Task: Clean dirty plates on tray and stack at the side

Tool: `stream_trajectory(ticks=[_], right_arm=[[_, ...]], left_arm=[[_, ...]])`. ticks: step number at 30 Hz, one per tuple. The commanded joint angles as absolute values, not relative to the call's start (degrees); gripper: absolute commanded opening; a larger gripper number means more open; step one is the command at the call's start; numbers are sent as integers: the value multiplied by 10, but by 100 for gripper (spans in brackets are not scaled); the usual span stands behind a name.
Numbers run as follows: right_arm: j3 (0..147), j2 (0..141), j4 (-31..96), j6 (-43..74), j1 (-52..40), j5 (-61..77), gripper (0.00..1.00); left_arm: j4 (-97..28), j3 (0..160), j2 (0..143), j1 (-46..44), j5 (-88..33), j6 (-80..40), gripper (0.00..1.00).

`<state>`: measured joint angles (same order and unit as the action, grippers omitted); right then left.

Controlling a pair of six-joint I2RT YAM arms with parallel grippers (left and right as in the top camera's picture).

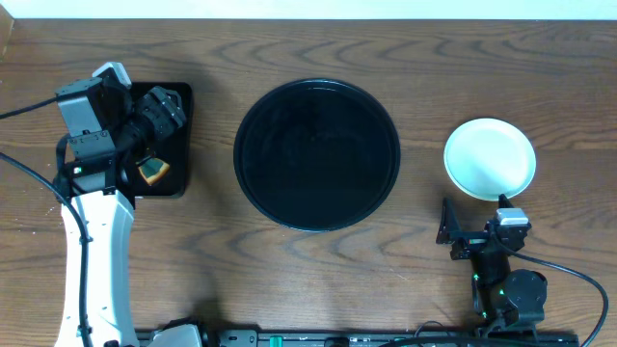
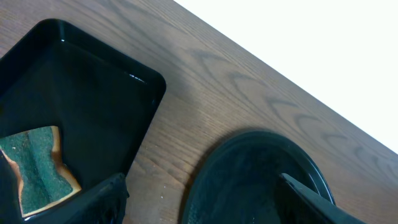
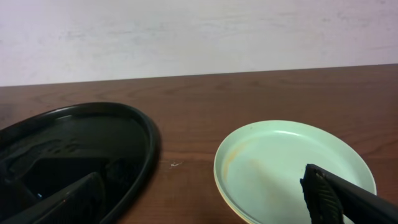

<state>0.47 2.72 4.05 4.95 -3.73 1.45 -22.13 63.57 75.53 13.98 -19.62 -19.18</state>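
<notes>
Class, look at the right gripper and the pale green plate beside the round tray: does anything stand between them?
Nothing visible does. The right gripper hangs open at the near edge of the pale green plate, with only bare table between them. The round black tray lies off to the side.

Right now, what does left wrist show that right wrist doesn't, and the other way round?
Left wrist only: the small rectangular black tray with a green-and-yellow sponge lying in it.
Right wrist only: a pale green plate on the table, beside the round tray but not touching it, and the light wall behind.
Both: the large round black tray, with no plate on the parts in view, and the wooden table.
</notes>
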Motion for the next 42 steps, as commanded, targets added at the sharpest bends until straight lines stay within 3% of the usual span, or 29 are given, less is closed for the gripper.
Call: stream_trajectory(ticks=[1,10,15,23,35,42], right_arm=[[3,22,43,49,-42,9,99],[3,22,43,49,-42,9,99],[3,22,43,49,-42,9,99],[3,22,43,49,-42,9,99],[3,22,43,49,-42,9,99],[3,22,43,49,-42,9,99]], left_arm=[[-222,644,757,139,-203,-180,76],[-235,617,704,138,-176,-174,76],[-223,535,599,104,-72,-139,76],[-127,347,385,63,-63,7,76],[22,66,118,45,-43,33,76],[-1,42,58,23,-21,52,76]])
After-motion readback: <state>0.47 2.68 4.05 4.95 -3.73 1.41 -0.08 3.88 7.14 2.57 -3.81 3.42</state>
